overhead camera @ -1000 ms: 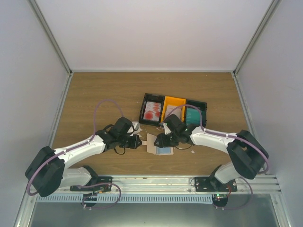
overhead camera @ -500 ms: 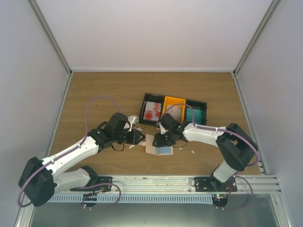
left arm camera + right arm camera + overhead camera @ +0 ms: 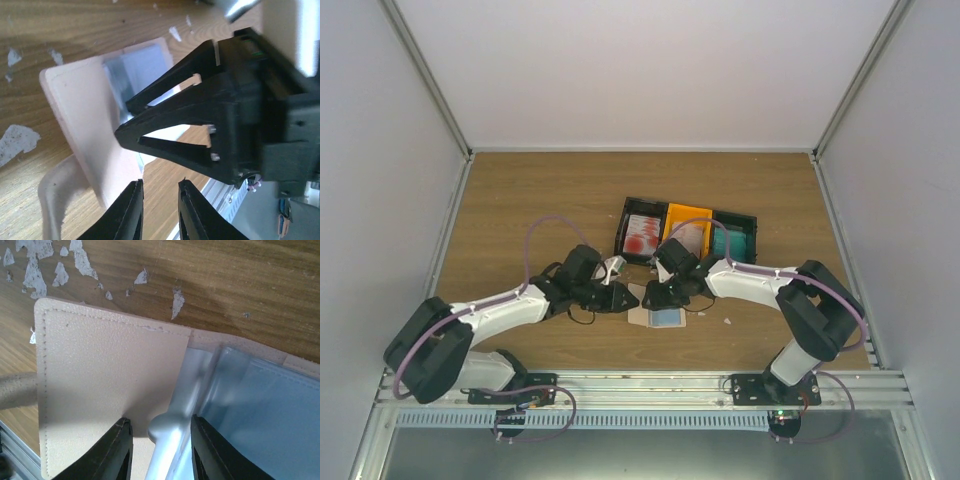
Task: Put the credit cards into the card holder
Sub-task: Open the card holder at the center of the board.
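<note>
The beige card holder (image 3: 642, 312) lies open on the table between my grippers. A light blue card (image 3: 667, 318) sits in its clear sleeves, and shows in the right wrist view (image 3: 270, 405). My right gripper (image 3: 651, 297) is open, its jaws astride a bulging fold of the clear sleeve (image 3: 167, 432) beside the beige cover (image 3: 105, 375). My left gripper (image 3: 625, 297) is open with bare wood between its jaws, next to the raised cover (image 3: 82, 125); the right gripper (image 3: 215, 115) is just ahead. White cards with red marks (image 3: 642, 236), a pale card (image 3: 690, 236) and a teal card (image 3: 725, 243) lie in bins.
Three bins stand in a row behind the holder: black (image 3: 624, 232), orange (image 3: 672, 232), black (image 3: 751, 236). White scraps lie on the wood by the holder (image 3: 45, 267) and to its right (image 3: 726, 321). The holder's snap tab (image 3: 15, 389) sticks out at its left edge.
My left gripper has moved right, up to the holder's left cover. My right gripper has come down a little over the holder's fold. The holder has stayed in place.
</note>
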### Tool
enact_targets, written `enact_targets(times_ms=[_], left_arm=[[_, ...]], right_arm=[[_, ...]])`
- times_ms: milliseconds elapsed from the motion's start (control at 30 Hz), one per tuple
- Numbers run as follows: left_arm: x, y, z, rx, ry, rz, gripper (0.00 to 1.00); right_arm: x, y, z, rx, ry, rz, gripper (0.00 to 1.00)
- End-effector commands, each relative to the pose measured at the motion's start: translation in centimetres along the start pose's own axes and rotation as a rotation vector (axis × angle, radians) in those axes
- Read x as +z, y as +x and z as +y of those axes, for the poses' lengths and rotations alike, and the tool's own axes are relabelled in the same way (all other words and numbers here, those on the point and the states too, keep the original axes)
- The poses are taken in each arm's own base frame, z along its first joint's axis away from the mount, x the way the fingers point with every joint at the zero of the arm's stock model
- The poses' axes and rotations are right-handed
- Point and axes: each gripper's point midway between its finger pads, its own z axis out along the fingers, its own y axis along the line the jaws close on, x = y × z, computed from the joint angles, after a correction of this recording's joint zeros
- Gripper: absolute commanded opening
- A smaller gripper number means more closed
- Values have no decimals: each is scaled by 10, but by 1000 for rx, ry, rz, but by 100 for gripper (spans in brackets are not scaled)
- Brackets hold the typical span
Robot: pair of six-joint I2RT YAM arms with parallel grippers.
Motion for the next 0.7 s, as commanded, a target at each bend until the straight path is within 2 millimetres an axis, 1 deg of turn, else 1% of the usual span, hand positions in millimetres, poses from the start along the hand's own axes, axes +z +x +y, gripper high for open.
enact_targets(times_ms=[0,133,167,200,233,300,400,533,667], left_arm=[[13,2,-1,0,53,18,24],[20,6,21,-23,-47,38,24],[20,7,28,-30,-78,41,24],[22,8,34,-30,-102,45,24],[22,9,38,-25,-123,48,24],[25,13,46,-16,-146,66,24],[29,19,54,-12,-160,95,24],[33,25,61,-19,-173,117,24],[35,31,71,-37,-200,131,24]], right_arm=[[-2,-3,5,6,-12,-31,33],[-9,-5,0,20,17,-58,33],[-12,-5,-4,28,39,-65,33],[-16,-5,-8,33,65,-75,36],[-20,-5,-16,43,115,-90,40],[-26,0,-27,51,174,-93,45],[-26,11,-35,53,192,-75,49],[-20,21,-43,49,209,-36,49],[-13,34,-56,59,244,6,40]])
